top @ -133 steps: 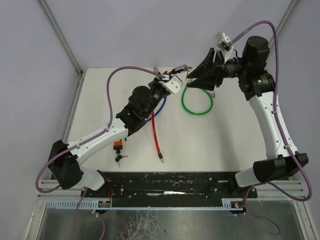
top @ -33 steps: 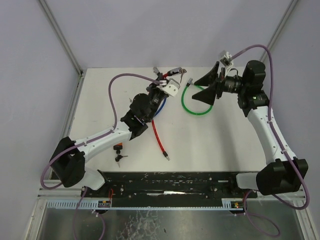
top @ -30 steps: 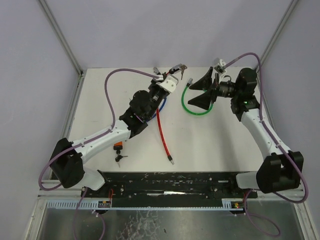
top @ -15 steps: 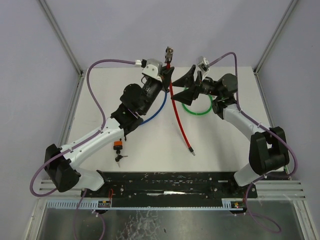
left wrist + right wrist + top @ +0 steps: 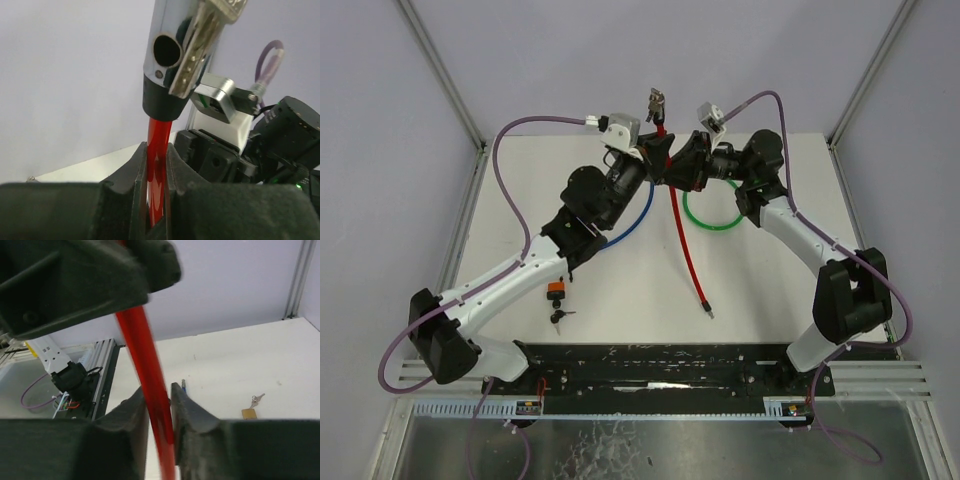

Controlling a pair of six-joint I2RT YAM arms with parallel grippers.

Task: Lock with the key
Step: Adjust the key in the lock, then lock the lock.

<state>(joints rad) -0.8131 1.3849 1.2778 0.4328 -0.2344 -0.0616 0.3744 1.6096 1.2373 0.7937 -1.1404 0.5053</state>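
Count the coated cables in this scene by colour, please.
red plastic-coated cable: 1
green plastic-coated cable loop: 1
blue plastic-coated cable: 1
Total: 3

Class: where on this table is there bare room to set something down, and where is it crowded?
Free: the table between the red cable lock and the right arm; the far-left corner. Crowded: far middle, where left hand and right hand grip the lock above the blue cable loop and green cable loop; near left, orange object and keys.
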